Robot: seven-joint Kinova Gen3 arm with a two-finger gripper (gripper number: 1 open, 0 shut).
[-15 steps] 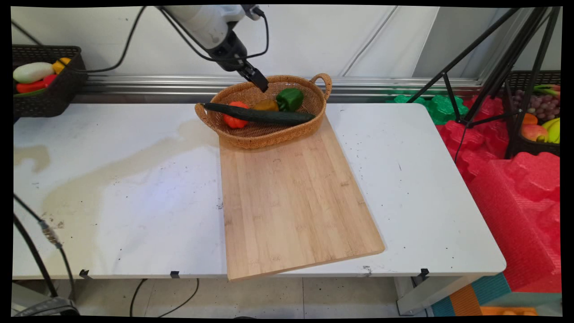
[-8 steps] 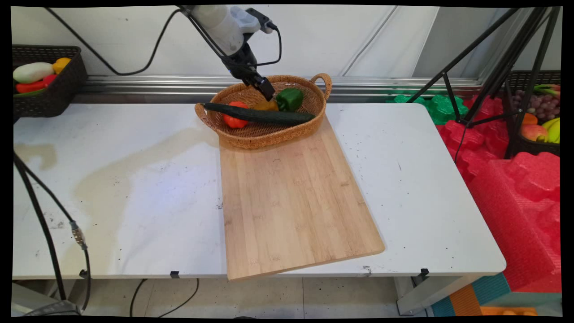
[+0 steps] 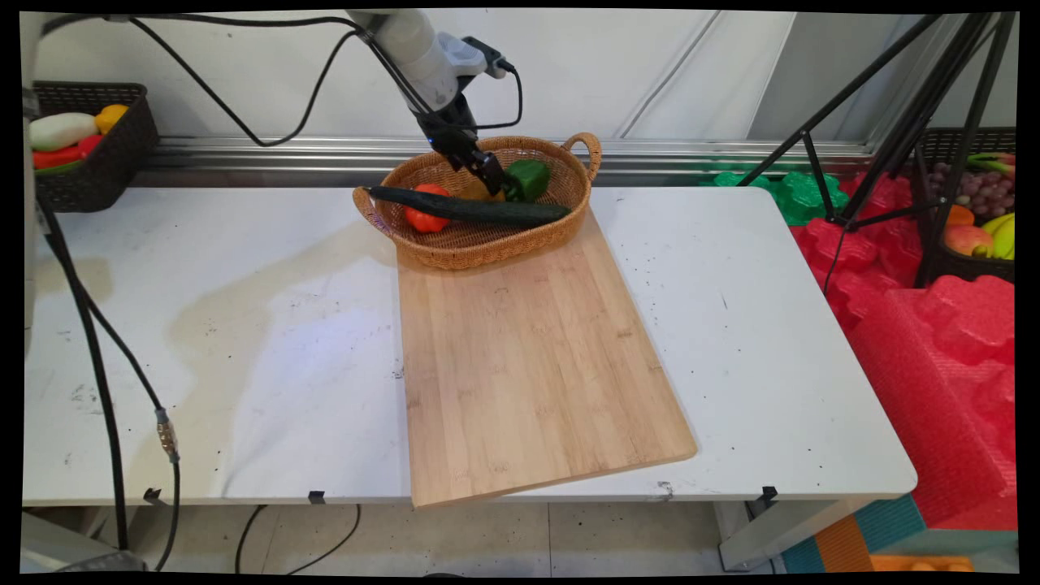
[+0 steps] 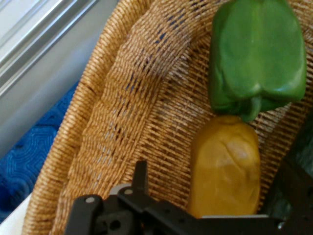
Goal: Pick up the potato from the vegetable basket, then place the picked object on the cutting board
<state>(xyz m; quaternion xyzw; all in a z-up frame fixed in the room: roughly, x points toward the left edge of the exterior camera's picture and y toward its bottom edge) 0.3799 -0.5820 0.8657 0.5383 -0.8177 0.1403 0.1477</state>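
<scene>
- My end effector [image 3: 492, 174] is down inside the basket [image 3: 455, 248], its fingers apart on both sides of the yellow pepper [image 4: 226, 166].
- The green pepper [image 4: 257, 54] touches it.
- The cucumber [image 3: 471, 210] lies across the red pepper [image 3: 422, 219].

Claw [image 3: 493, 175] moved right and down into basket [image 3: 455, 244], now by yellow pepper [image 4: 226, 166].

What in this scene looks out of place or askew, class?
The wooden cutting board lies skewed, its near corner overhanging the table edge. The cucumber is too long for the wicker basket: its tip juts over the left rim. Brownish stains mark the tabletop.
</scene>
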